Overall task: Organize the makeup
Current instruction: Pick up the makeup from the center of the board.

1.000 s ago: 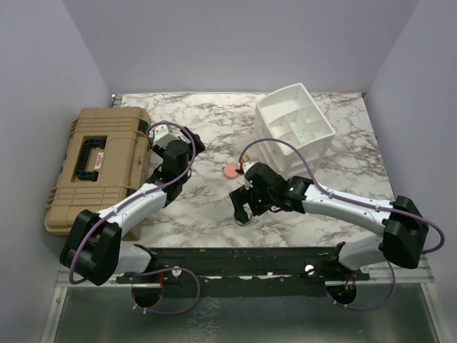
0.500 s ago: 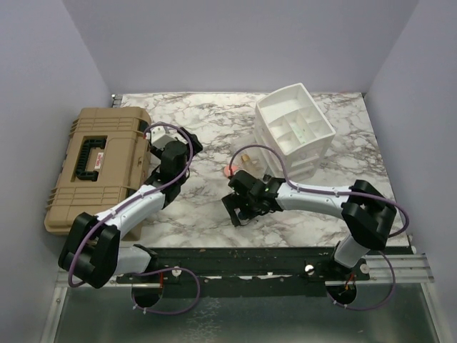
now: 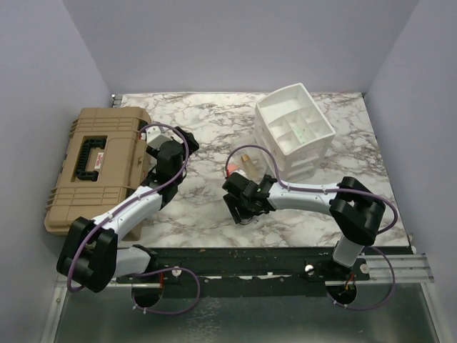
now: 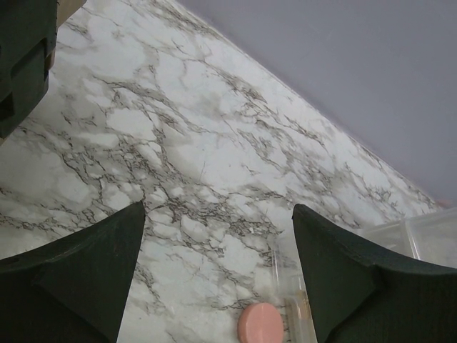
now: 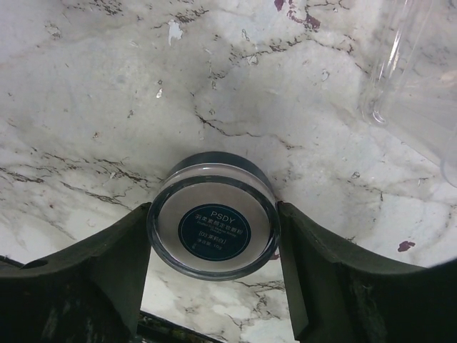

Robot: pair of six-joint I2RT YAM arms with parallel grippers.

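Note:
The round compact (image 5: 212,226), dark-rimmed with a "PSDY" label, sits between my right gripper's (image 5: 213,236) two fingers, which touch both its sides just above the marble. In the top view this gripper (image 3: 241,209) is at the table's middle front. The pink round puff (image 3: 230,171) and the small amber bottle (image 3: 246,158) lie just behind it. My left gripper (image 3: 190,140) is open and empty, above bare marble; its wrist view shows the puff (image 4: 260,323) and the clear bottle (image 4: 296,314) ahead by the right finger. Other makeup is not visible.
The white compartmented organizer (image 3: 294,132) stands at the back right. The big tan hard case (image 3: 96,168) lies shut at the left, beside my left arm. A clear plastic object (image 5: 421,78) is close to the compact's upper right. The table's front edge is just below the compact.
My right gripper has moved lower, and its fingers have come round the compact. My left gripper has shifted slightly to the left.

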